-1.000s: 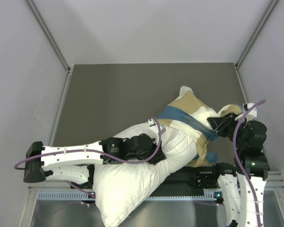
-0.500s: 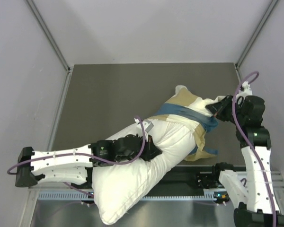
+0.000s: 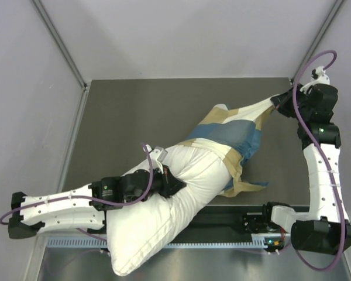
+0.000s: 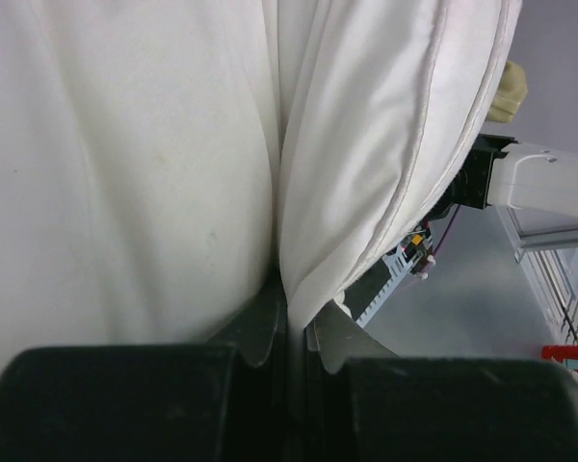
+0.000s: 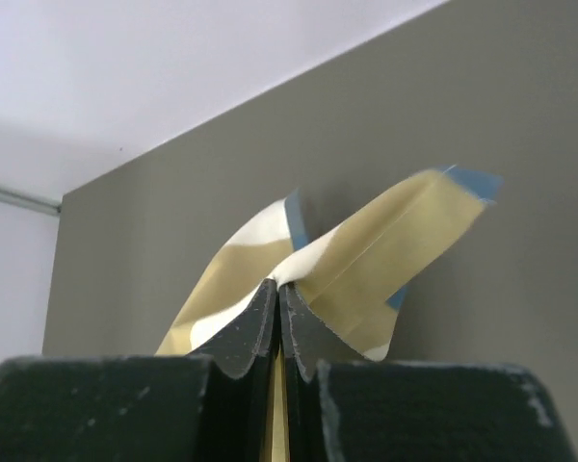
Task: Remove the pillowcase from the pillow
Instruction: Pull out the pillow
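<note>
The left arm (image 3: 58, 205) lies low along the near edge of the table (image 3: 134, 117), reaching in toward the middle. Its gripper, the left gripper (image 3: 172, 182), is clenched on the pillow (image 3: 158, 222). In the left wrist view the two fingers (image 4: 260, 332) are pressed together with a fold of white cloth pinched between them (the seam of the pillow runs up just to the right of that fold).

The pillow lies on a slant. Its near-left end hangs past the near edge of the table and over the rail, and its far end points toward the right and sits inside the pillowcase (image 3: 234, 132). Most of the white pillow is bare. The pillowcase covers only that far end, and a loose flap of it rests on the table beside the pillow, toward the near side.

From there a corner of the pillowcase is drawn out in a tight strip to the far right corner of the table, lifted above the surface. The right gripper (image 3: 278, 104) grasps it there. In the right wrist view the fingers (image 5: 255, 322) are closed on the tan, cream and blue cloth, which fans out beyond the tips.
</note>
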